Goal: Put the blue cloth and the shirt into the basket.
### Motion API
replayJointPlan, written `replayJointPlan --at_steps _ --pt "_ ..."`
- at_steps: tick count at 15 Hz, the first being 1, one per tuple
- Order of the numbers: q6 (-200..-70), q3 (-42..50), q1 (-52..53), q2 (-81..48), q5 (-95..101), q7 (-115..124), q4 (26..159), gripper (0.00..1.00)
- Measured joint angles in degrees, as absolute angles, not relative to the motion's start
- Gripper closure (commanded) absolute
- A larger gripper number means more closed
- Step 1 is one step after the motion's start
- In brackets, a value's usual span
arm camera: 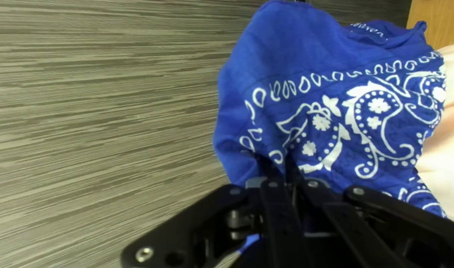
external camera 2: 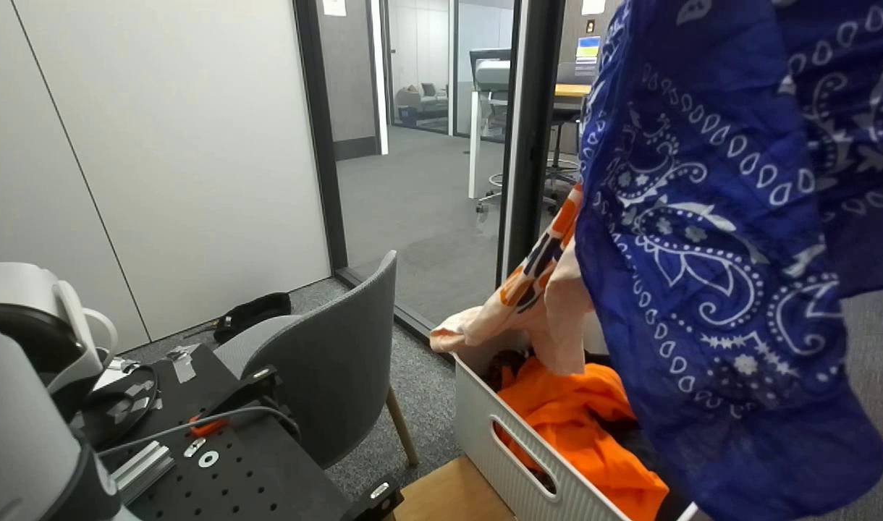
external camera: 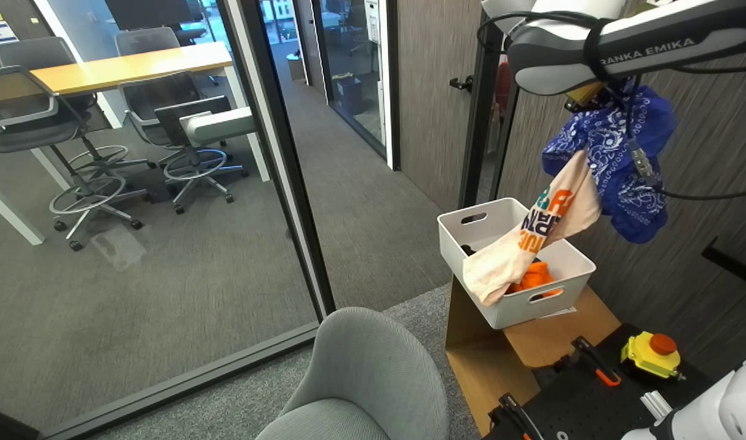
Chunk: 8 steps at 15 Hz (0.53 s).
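The blue cloth with a white paisley pattern hangs bunched in both exterior views (external camera: pixel 614 146) (external camera 2: pixel 709 275) and fills much of the wrist view (arm camera: pixel 335 111). My gripper (arm camera: pixel 274 163) is shut on it; in the exterior views the fingers are hidden by cloth or out of frame. A peach cloth with coloured lettering, likely the shirt (external camera: pixel 498 269), also seen in an exterior view (external camera 2: pixel 528 307), slants down from the blue cloth over the basket. Its upper end is hidden behind the blue cloth. The white basket (external camera: pixel 513 315) (external camera 2: pixel 485 420) holds orange cloth (external camera: pixel 535 278) and dark items.
The basket stands on a wooden stand (external camera: pixel 489 373). A black perforated board (external camera: pixel 584 400) with a yellow and red emergency button (external camera: pixel 654 354) lies beside it. A grey chair (external camera: pixel 373 354) stands near. A panelled wall (arm camera: pixel 100 130) is close to the gripper. A cable connector (external camera: pixel 641 162) dangles by the cloth.
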<state>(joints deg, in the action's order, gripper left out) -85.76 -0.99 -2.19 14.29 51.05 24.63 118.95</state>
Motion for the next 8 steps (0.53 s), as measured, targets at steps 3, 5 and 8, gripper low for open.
replayJointPlan --at_steps 3,5,8 --pt "-91.6 -0.9 -2.2 11.1 50.3 26.9 121.0 0.94" --pt "-97.5 -0.1 -2.2 8.2 48.7 28.2 122.5 0.94" --pt "-107.1 1.7 -2.5 2.9 44.7 28.7 124.2 0.94"
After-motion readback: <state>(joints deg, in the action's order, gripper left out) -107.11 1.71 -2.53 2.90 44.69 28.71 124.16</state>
